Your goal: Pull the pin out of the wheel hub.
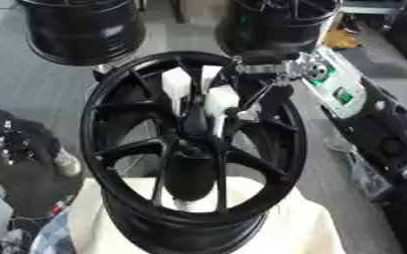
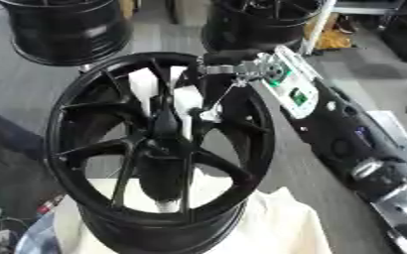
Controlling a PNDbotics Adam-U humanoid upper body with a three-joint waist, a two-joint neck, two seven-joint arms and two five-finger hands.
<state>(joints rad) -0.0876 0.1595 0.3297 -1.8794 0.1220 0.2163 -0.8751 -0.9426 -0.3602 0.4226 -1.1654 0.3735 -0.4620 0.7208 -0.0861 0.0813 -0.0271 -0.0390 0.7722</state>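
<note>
A black multi-spoke wheel point(image 1: 129, 149) lies face up on a stand draped in cream cloth point(image 1: 320, 228). My right arm point(image 2: 346, 144) comes in from the right over the rim, its wrist showing a green circuit board point(image 2: 281, 74). My right hand point(image 1: 209, 99), with dark and metallic fingers, reaches down onto the hub point(image 1: 189, 146) at the wheel's centre. Its fingers are at a white-headed upright pin point(image 1: 196, 121), most of which is in view. My left hand shows in neither view.
Two more black rims point(image 1: 85, 30) point(image 1: 272, 25) stand on the grey floor behind the wheel. A dark mass with white specks point(image 1: 16, 149) sits at the left edge. Clutter lies at the far right, behind the arm.
</note>
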